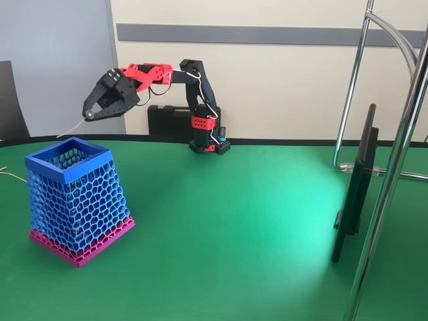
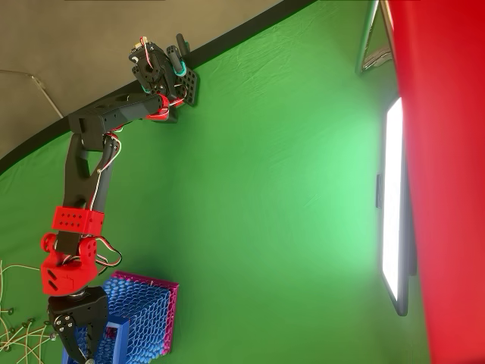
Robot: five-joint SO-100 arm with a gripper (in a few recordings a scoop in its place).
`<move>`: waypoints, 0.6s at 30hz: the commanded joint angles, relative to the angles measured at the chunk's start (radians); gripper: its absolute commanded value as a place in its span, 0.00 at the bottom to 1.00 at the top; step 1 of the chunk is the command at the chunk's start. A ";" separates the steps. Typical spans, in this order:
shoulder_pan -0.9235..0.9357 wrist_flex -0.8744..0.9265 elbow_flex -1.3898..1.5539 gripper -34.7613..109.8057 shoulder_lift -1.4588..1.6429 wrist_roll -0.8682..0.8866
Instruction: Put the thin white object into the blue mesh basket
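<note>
Green cloth covers the desk (image 1: 254,221), with a black curved border along its far edge in the fixed view.

Item: blue mesh basket (image 1: 77,200). Stands at the left of the fixed view, near the desk's left edge; solid blue square rim on top, magenta band at the base, tilted slightly. In the overhead view it sits at the lower left (image 2: 144,315), beside a tangle of thin white wires (image 2: 15,326) at the frame's left edge.

Item: tool (image 1: 90,114). Black, on a red and black arm (image 1: 194,87), raised in the upper left of the fixed view, above and just behind the basket's rim, apart from it. Fingers clenched on the thin white object (image 1: 72,128), which slants down to the left from the fingertips, its free end above the basket's far rim and not touching it. In the overhead view the tool (image 2: 79,341) hangs over the basket's left part at the bottom edge.

Item: arm base (image 1: 208,144). Fixed at the desk's far edge, beside a black case (image 1: 170,120).

Item: monitor (image 1: 354,187), edge-on, at the right, with chrome tube stands (image 1: 394,167) around it.

Open room: broad bare green surface between basket and monitor, from centre to front edge.
</note>
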 commanded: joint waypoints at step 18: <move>-0.069 -0.044 -0.064 0.27 -0.015 0.067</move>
